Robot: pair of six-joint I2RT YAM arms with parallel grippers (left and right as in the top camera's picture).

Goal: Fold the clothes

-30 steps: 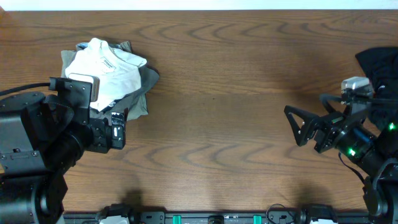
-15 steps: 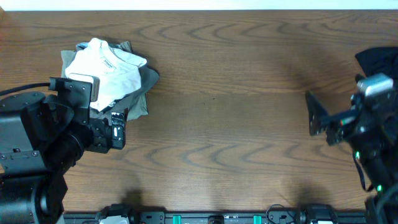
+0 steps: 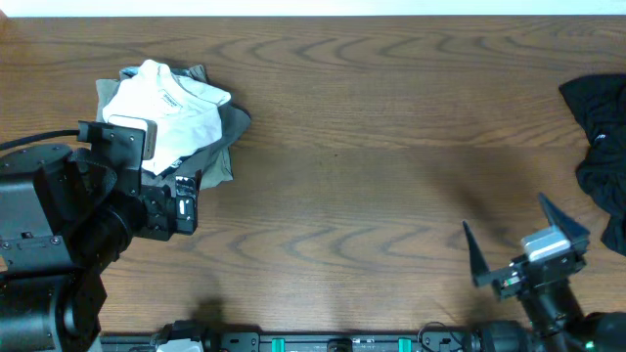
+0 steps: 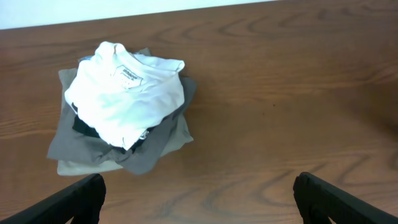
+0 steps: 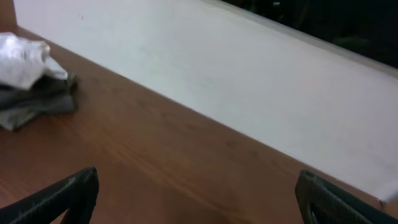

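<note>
Black plastic is forming both claws. The left claw (image 4: 199, 186) is standing with its jaws spread wide and is gripping nothing; it is hanging over bare wood just on the near side of the pile of clothes (image 4: 121, 112), without touching it. The right claw (image 3: 501, 217) is also standing fully spread and empty, high over the front right part of the bench (image 3: 352, 147), with its two dark fingers (image 3: 476, 262) pointing away from the front edge. In the pile at the far left part of the bench, a white T-shirt (image 4: 124, 93) is lying on top, loosely bundled, with a small grey print near its collar. Under it a thin black layer (image 4: 81, 126) is showing at the left side, then a grey garment (image 4: 149, 155) is spreading out wider, and a khaki piece (image 4: 78, 167) is lying lowest, directly on the wood. In the overhead view the body of the left arm (image 3: 59, 225) is covering the near left corner of this pile. A black garment (image 3: 599, 127) is lying crumpled at the right edge of the bench, well apart from the pile and also apart from the right claw. A white wall (image 5: 217, 81) is running along the far edge of the bench.
</note>
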